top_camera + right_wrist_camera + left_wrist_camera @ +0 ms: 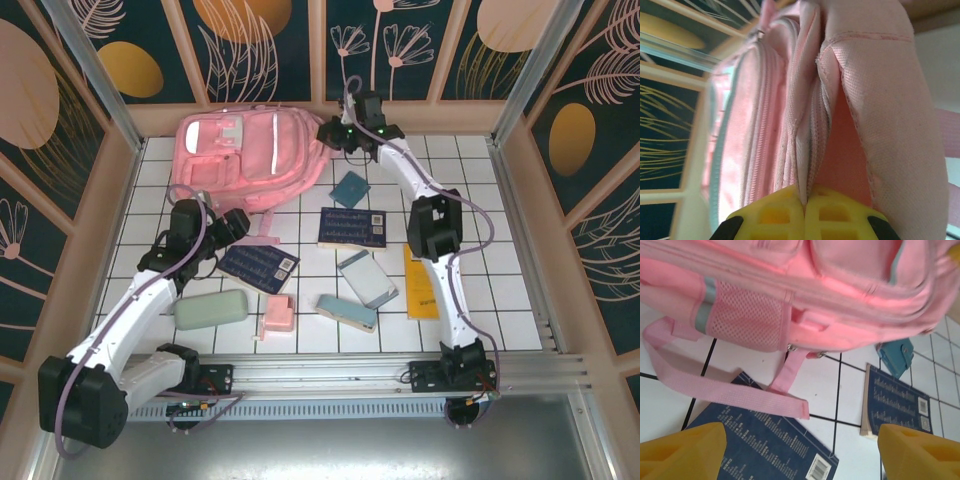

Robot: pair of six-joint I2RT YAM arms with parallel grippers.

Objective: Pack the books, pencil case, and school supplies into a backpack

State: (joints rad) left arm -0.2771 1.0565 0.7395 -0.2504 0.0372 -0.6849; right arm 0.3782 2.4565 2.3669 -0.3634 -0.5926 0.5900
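The pink backpack (250,150) lies at the back left. My right gripper (335,135) is at its right edge, shut on a fold of the backpack's fabric (807,165) by the zipper. My left gripper (235,225) hovers open over a navy book (260,265), with its yellow fingers (682,450) wide apart above the book (765,445) and a pink strap (730,392). A second navy book (352,228), a small teal book (350,188) and a yellow-orange book (420,283) lie mid-table. The sage-green pencil case (210,308), pink block (275,315), light-blue slab (346,311) and grey-blue case (367,278) lie near the front.
The white tiled table (500,200) is fenced by wooden-framed walls on three sides. A metal rail (350,375) carries the arm bases at the near edge. The right arm stretches over the yellow-orange book.
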